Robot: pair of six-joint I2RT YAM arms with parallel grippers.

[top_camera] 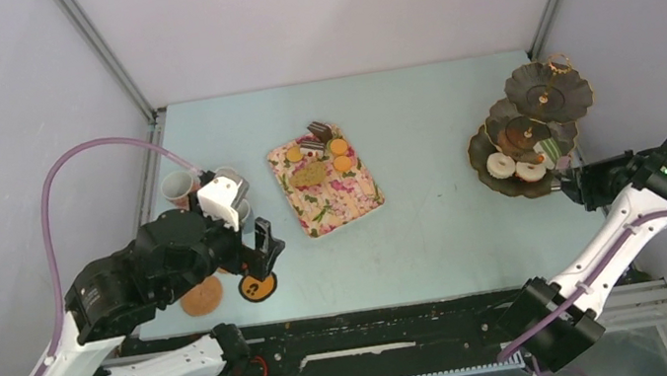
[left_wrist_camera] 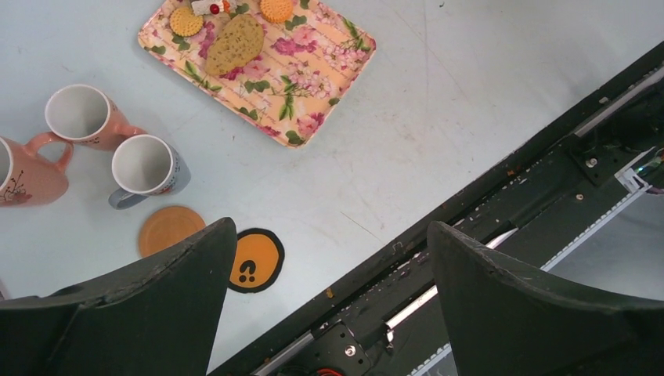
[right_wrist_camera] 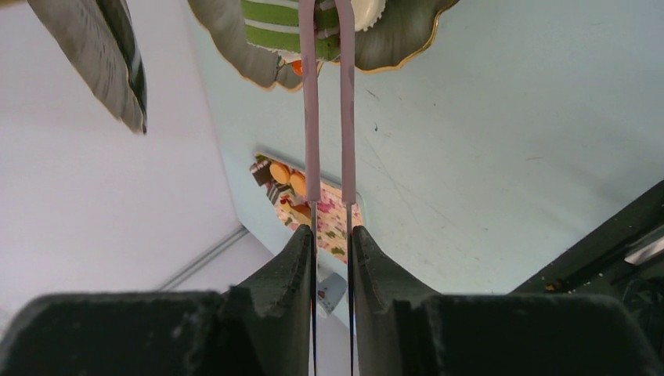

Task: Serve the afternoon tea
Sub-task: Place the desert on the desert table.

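The green-striped cake slice [right_wrist_camera: 274, 23] lies on the bottom tier of the three-tier stand [top_camera: 566, 98], near the right edge of the table [top_camera: 435, 223], beside two donuts [top_camera: 502, 165]. The pink tongs [right_wrist_camera: 308, 117] reach it, squeezed in the right gripper [right_wrist_camera: 331, 235] for a clean placement. Biscuits [left_wrist_camera: 235, 43] wait on the floral tray [left_wrist_camera: 313, 102] mid-table. By the left edge stand three mugs [left_wrist_camera: 145, 166], with three coasters [left_wrist_camera: 166, 227] nearer the front. The left gripper [left_wrist_camera: 330, 229] hangs wide open and empty, likely ready to pair them.
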